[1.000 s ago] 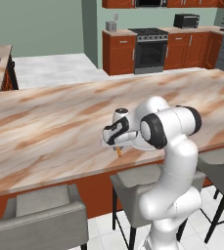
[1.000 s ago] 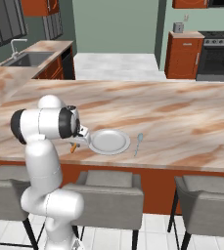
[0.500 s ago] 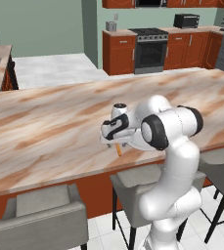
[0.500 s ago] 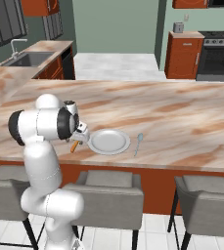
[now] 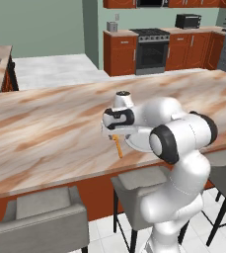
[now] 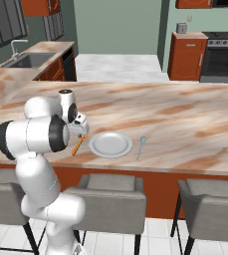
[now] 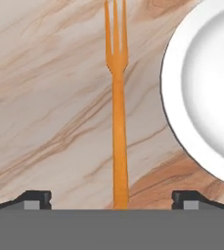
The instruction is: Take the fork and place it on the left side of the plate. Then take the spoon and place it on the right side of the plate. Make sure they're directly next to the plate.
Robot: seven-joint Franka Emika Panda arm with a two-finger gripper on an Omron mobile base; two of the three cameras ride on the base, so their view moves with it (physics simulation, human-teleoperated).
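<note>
The orange fork (image 7: 117, 122) lies flat on the marble counter just left of the white plate (image 7: 201, 97), tines pointing away from the counter's front edge. My gripper (image 7: 111, 199) hangs open above the fork's handle end, holding nothing. From the left base view the gripper (image 5: 115, 132) is over the fork (image 5: 118, 147), and my arm hides part of the plate (image 5: 135, 144). In the right base view the fork (image 6: 78, 144), plate (image 6: 110, 144) and pale blue spoon (image 6: 141, 146) lie in a row, the spoon just right of the plate, with the gripper (image 6: 81, 131) above the fork.
The marble counter (image 6: 185, 119) stretches far to the right and back. Grey stools (image 6: 105, 191) stand under its front edge. A sink (image 6: 28, 60) sits on the side counter at far left, and a stove (image 5: 151, 47) stands against the back wall.
The hand has lifted up off the fork over the last second. The fork stays lying on the counter beside the plate. Plate and spoon have not moved.
</note>
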